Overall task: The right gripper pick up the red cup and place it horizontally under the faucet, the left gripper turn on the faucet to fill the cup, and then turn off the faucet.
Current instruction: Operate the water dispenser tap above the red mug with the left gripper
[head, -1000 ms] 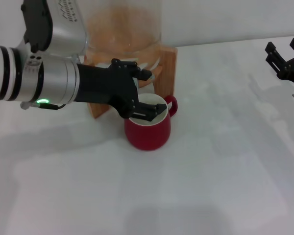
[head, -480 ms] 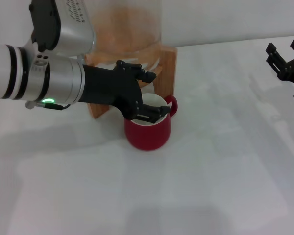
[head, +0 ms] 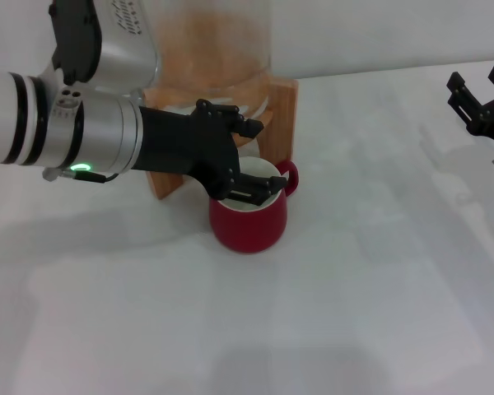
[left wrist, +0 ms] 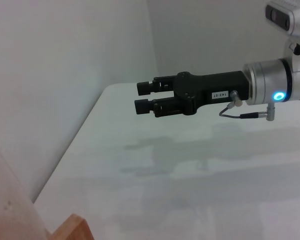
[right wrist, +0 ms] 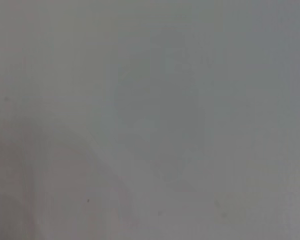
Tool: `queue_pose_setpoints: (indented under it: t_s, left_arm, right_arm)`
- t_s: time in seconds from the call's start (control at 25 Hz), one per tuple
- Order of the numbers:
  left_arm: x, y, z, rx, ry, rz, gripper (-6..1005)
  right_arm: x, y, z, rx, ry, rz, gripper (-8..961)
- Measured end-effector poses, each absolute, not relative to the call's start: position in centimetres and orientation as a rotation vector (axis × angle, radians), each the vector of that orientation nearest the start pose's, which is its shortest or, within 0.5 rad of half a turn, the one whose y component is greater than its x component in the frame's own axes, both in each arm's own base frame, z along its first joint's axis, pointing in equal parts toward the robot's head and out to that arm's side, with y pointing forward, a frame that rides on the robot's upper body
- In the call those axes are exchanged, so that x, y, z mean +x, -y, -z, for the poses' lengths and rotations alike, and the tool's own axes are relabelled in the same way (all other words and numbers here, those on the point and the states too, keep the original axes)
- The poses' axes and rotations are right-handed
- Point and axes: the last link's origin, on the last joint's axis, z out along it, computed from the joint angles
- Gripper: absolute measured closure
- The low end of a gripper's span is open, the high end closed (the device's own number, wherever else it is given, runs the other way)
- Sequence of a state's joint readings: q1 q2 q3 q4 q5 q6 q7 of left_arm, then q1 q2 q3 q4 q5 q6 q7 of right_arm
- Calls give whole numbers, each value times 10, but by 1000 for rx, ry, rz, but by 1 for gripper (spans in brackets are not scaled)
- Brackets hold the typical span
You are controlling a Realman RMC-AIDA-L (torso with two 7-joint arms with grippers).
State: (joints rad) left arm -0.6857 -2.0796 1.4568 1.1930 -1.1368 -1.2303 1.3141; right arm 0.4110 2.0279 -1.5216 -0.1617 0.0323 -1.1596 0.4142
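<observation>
The red cup (head: 249, 218) stands upright on the white table in front of the wooden stand, its handle toward the right. My left gripper (head: 263, 156) reaches in from the left just above the cup's mouth. Its jaws are spread wide, one finger up by the dispenser's base and the other over the cup's white inside. The faucet is hidden behind this gripper. My right gripper (head: 479, 92) hangs at the far right edge, open and holding nothing. It also shows in the left wrist view as the right gripper (left wrist: 144, 96). The right wrist view holds only a blank pale surface.
A glass dispenser (head: 210, 49) with orange liquid sits on a wooden stand (head: 281, 103) at the back. A corner of the stand (left wrist: 72, 229) shows in the left wrist view. White table (head: 370, 288) spreads to the front and right, with a wall behind.
My left arm has shifted slightly to the right at the dispenser, mostly in the first half second. The cup and the right gripper have stayed put.
</observation>
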Motion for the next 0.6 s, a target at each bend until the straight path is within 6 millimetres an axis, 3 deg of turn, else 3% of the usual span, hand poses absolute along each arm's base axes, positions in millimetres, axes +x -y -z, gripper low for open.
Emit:
queue_pose_setpoints:
  t_s: [0.6]
  left_arm:
    - [-87,-374,41,-2910,-65,209,173]
  right_arm:
    - [346,-340,-32,-1559,-592,-797,271]
